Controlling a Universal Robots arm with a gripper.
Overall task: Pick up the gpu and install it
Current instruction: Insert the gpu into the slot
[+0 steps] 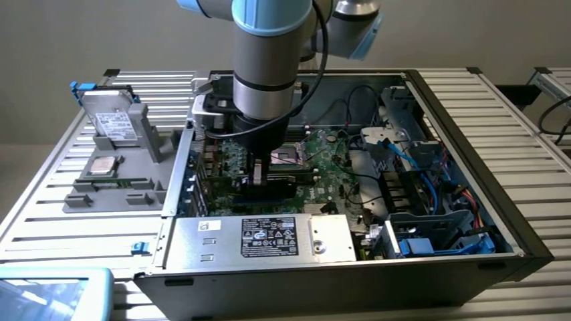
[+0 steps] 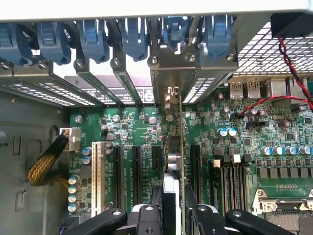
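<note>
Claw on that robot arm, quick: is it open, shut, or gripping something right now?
Claw: closed on the gpu, which it holds edge-on above the motherboard slots.

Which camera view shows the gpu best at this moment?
The wrist view: the gpu is held edge-on in the gripper, over the motherboard slots. In the exterior view the arm hides most of it.

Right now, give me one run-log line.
fingers: shut on gpu | gpu: edge-on over motherboard slots | seated: cannot tell
</note>
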